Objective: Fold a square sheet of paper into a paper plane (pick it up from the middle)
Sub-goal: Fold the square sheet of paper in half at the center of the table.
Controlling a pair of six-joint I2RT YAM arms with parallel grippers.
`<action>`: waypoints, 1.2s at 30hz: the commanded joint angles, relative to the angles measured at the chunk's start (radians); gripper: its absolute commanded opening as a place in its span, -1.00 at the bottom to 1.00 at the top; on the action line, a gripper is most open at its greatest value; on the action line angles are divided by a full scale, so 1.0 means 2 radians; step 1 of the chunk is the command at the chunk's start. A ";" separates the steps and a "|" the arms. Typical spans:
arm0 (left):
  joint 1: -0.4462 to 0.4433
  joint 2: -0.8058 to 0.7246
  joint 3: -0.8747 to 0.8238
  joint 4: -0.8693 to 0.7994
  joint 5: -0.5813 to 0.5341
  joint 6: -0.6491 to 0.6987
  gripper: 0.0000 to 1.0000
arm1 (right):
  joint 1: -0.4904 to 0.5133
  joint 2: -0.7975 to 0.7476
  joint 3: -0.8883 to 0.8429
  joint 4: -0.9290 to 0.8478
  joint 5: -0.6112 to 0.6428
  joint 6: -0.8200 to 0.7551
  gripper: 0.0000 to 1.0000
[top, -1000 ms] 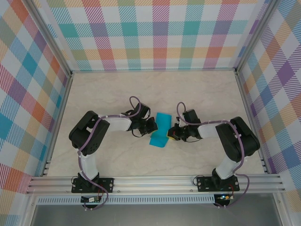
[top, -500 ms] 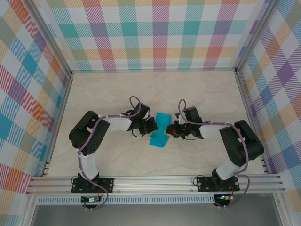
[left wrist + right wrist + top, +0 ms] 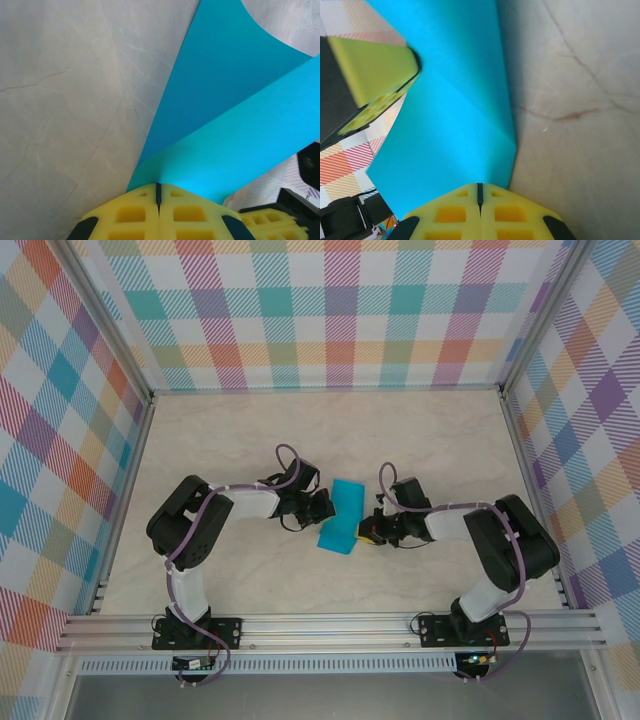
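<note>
teal sheet, nipped at two edges, fold in hand

item 1: the square sheet of paper [image 3: 342, 517]. teal, thin, at the middle of the table [image 3: 450, 440]. it is bowed rather than flat, and in the right wrist view a soft ridge runs across it. i see no sharp tip and no wings, so i judge the plane barely begun.

item 2: my left gripper [image 3: 324, 506]. it sits at 9 o'clock of the sheet, its yellow pads [image 3: 135, 215] pressed together with the paper's edge caught in the seam between them.

item 3: my right gripper [image 3: 367, 531]. it sits at 4 o'clock of the sheet, likewise pressed together, with the opposite edge nipped.

hazards, as i reckon them:
- tear: if my two arms draw apart toward 9 and 3 o'clock, thin paper held at both edges may rip at either nip.
- slip: each hold takes little paper, so a twist of either wrist could pull an edge free and let the sheet drop.
- skewed crease: my grippers are not level with one another, so pressing down now may set the fold off the centre line.
- stray crumple: pushing the arms together would buckle the bow into a crease i do not want.
</note>
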State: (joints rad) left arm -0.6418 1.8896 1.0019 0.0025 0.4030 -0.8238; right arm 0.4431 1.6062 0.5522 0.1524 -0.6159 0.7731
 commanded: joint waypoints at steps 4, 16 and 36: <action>-0.007 0.014 -0.012 -0.039 -0.016 0.006 -1.00 | 0.009 -0.045 0.009 -0.002 -0.012 0.000 -1.00; -0.007 0.012 -0.016 -0.039 -0.016 0.007 -1.00 | 0.029 0.010 -0.014 0.032 0.000 0.002 -1.00; -0.007 0.014 -0.018 -0.035 -0.015 0.007 -1.00 | 0.038 -0.055 0.001 -0.008 0.005 0.003 -1.00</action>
State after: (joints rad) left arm -0.6418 1.8896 1.0008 0.0036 0.4034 -0.8211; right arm 0.5064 1.4784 0.5369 0.1349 -0.5987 0.7811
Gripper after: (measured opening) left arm 0.037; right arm 0.041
